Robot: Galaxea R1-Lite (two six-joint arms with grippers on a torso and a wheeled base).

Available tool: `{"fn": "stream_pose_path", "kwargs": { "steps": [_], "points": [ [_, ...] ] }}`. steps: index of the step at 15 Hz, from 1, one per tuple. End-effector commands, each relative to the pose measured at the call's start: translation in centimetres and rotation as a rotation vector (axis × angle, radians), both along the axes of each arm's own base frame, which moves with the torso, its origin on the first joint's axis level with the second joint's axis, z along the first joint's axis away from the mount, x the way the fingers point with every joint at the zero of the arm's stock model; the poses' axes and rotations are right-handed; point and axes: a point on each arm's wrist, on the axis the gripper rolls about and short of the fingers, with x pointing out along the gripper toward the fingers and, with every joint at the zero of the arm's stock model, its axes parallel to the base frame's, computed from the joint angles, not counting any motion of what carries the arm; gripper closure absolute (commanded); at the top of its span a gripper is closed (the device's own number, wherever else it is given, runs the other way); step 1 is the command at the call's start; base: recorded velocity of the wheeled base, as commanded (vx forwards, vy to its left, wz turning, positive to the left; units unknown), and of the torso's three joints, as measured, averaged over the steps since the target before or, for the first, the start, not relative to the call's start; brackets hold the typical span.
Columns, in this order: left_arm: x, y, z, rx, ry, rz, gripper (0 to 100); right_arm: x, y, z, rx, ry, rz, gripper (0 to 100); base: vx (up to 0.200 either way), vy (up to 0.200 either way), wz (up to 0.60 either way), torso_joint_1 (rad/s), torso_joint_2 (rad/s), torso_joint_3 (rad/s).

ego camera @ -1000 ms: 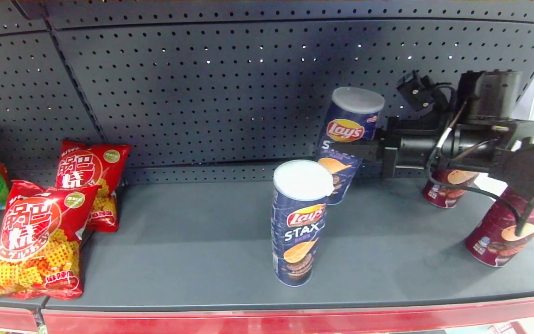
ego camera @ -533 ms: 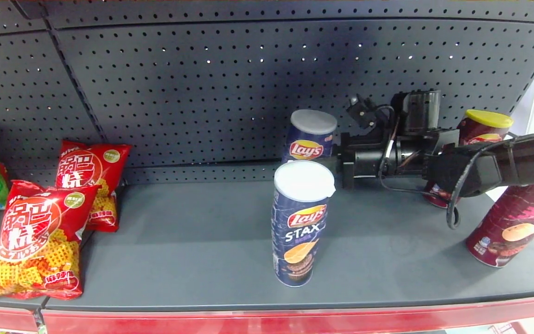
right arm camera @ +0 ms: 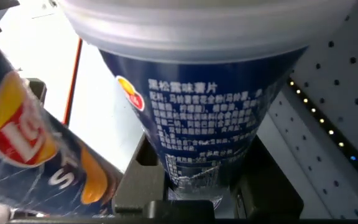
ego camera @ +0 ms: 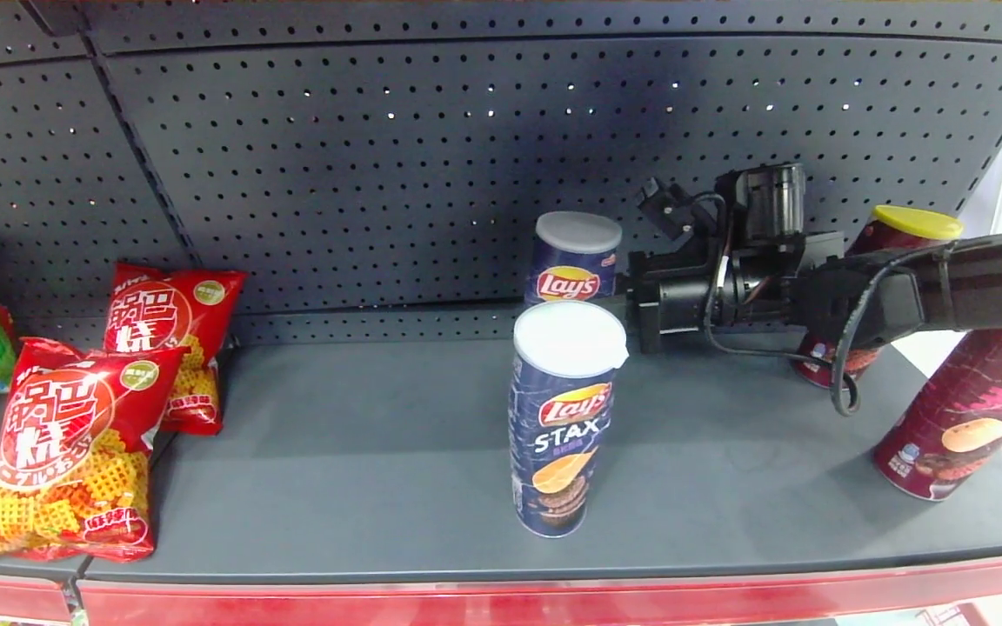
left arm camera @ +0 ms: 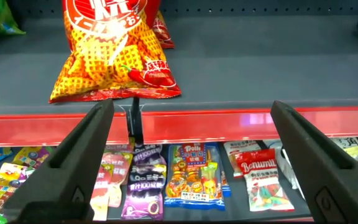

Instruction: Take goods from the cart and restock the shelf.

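Behind the front can (ego camera: pixel 564 417), the right end effector (ego camera: pixel 621 297) grips another blue can (ego camera: pixel 572 256).

Printed logos on blue can (ego camera: pixel 572 265), red bags (ego camera: pixel 75 452) (candy packs (left arm camera: pixel 194 177) too).

Head view: in front of the shelf (ego camera: pixel 362 452), looking forward and down, mid-range. Left wrist view: low before the shelf's front edge, facing in; shares red snack bag (left arm camera: pixel 114 56) with head. Right wrist view: at shelf's back, tight on rear blue can (right arm camera: pixel 210 118), shared with head.
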Motion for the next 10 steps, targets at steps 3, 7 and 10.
{"fn": "stream_pose_path", "kwargs": {
  "steps": [3,7,10],
  "points": [
    [0.0,0.0,0.0,-0.001,0.003,0.000,0,0.3,0.4,-1.0,-0.009,0.021,0.006,100,0.000,0.000,0.00,0.000,0.00,0.000],
    [0.0,0.0,0.0,-0.001,0.003,0.000,0,1.0,1.0,-2.0,-0.018,0.034,0.008,100,0.000,0.000,0.00,0.000,0.00,0.000],
    [0.0,0.0,0.0,-0.001,0.001,0.000,0,1.4,1.2,-1.9,-0.014,0.024,0.006,100,0.000,0.000,0.00,0.000,0.00,0.000]
  ]
}}
